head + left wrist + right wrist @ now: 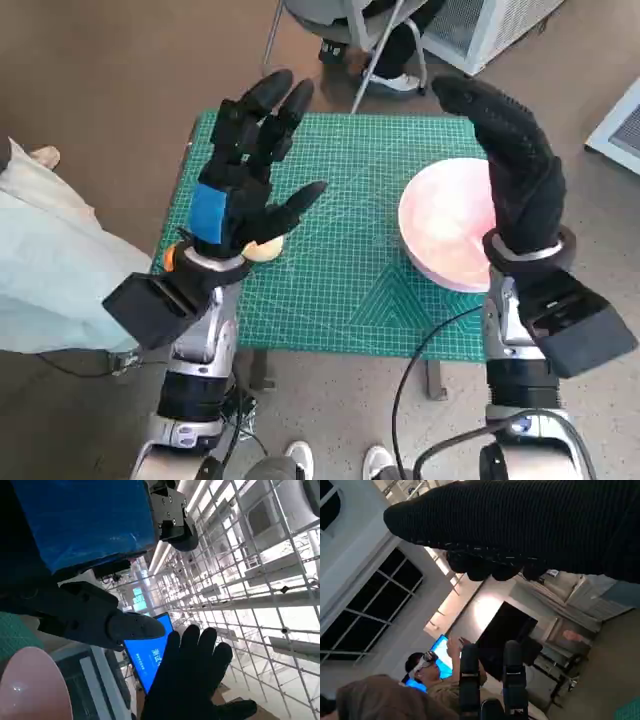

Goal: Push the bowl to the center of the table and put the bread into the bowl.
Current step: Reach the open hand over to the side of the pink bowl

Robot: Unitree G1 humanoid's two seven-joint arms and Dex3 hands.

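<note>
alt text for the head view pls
Both hands are raised, open and empty, above a green cutting mat: left hand over a partly hidden bread, right hand over a pink bowl near the mat's right edge.

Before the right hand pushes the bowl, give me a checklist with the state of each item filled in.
1. Bowl upright and empty: ok, nothing lies in it.
2. Bowl off centre, so the push is needed: ok, it sits at the right edge of the green mat, slightly over the edge.
3. Right hand free: ok, raised over the bowl's right side, fingers extended, holding nothing.
4. Right hand touching the bowl: not yet.
5. Left hand free: ok, raised with fingers spread, holding nothing.
6. Bread within reach: cannot tell, only a pale sliver shows under the left hand.
</note>
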